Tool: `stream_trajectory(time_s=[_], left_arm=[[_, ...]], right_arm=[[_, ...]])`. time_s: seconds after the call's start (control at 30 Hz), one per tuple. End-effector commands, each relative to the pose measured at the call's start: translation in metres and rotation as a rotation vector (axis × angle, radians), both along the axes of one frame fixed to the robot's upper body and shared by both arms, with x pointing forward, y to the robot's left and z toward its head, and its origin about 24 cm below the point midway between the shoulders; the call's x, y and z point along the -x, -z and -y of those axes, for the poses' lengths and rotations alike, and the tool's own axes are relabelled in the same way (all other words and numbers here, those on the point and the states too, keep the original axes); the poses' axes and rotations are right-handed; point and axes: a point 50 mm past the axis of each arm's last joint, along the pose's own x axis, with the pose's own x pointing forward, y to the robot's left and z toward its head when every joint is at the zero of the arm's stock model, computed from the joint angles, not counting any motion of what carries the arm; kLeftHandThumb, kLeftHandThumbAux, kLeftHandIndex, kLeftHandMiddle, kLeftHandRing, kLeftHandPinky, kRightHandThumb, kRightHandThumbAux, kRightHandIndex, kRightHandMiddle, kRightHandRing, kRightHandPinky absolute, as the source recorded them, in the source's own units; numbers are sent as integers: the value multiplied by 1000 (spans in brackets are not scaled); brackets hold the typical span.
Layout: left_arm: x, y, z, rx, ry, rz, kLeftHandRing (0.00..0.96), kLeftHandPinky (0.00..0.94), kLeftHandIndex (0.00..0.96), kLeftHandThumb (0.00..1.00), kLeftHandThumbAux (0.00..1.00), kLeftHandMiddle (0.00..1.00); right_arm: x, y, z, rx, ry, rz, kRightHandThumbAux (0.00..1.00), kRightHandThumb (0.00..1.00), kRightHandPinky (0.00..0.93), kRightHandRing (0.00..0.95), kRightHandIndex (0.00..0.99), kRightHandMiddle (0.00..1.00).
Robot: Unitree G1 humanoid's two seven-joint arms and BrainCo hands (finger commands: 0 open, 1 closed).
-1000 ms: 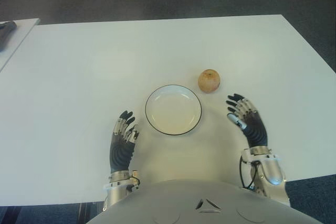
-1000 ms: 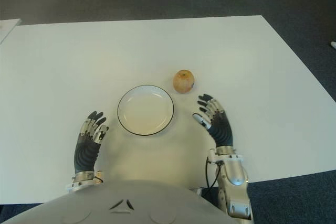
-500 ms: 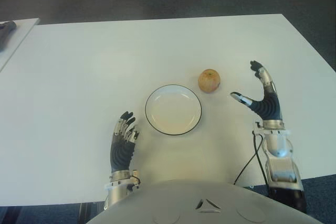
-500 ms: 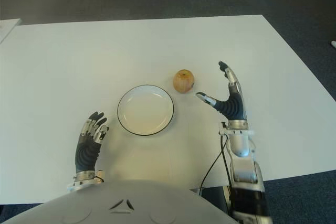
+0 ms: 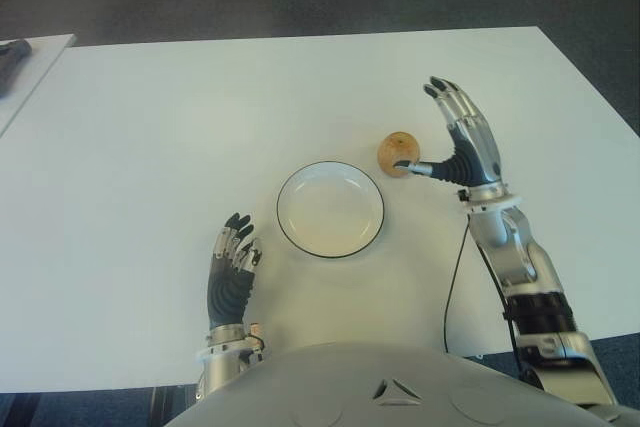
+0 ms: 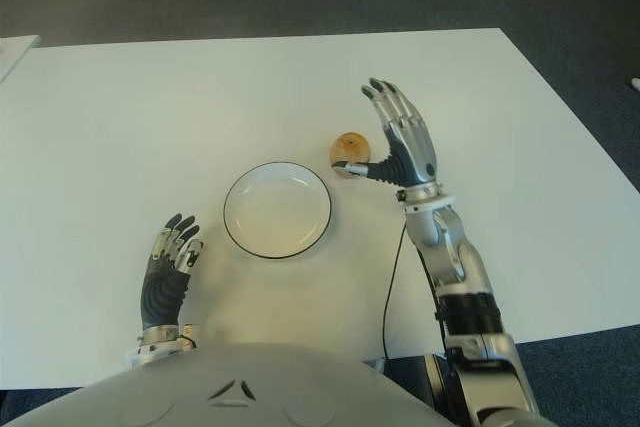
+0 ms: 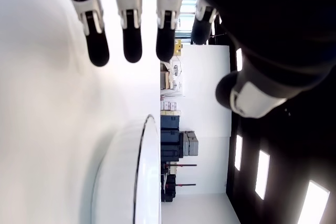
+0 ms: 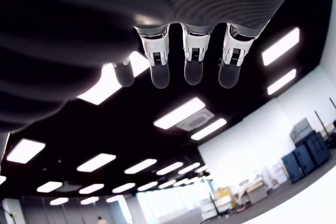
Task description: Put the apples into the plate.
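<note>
One yellow-red apple [image 5: 394,152] sits on the white table [image 5: 150,147], just right of and behind a white plate [image 5: 330,209] with a dark rim. The plate holds nothing. My right hand [image 5: 455,142] is raised beside the apple on its right, open with fingers spread upward, and its thumb tip reaches the apple's front right side. In the right wrist view the fingers [image 8: 186,59] point up at the ceiling, away from any object. My left hand [image 5: 232,265] shows near the table's front edge, left of the plate, open and idle.
A second white table [image 5: 25,67] with a dark object [image 5: 10,52] on it stands at the far left. Dark floor lies beyond the table's far and right edges.
My right hand has lifted from the table's front right and swung forward and left, up to the apple's right side. The apple, the plate and my left hand have stayed put.
</note>
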Motion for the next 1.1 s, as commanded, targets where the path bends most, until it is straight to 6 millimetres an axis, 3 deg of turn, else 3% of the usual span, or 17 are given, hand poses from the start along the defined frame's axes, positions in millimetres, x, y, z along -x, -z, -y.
stream_trajectory(time_s=[0.03,0.4,1.1], left_arm=[[0,3,0,5,-8,-17,175,246,121,253,563,167],[2,1,0,6,0,-12,169,226,127,236,557,165],[1,0,0,7,1,-3,178,245,124,239,564,169]], right_arm=[[-15,3,-4,87,-19,-30,420,450,55,34,55,54],[-37,8,-18,196,-50,-116,408,445,52,4,36,25],[-48,30,-27,216,-33,-184,424,416,64,29,38,37]])
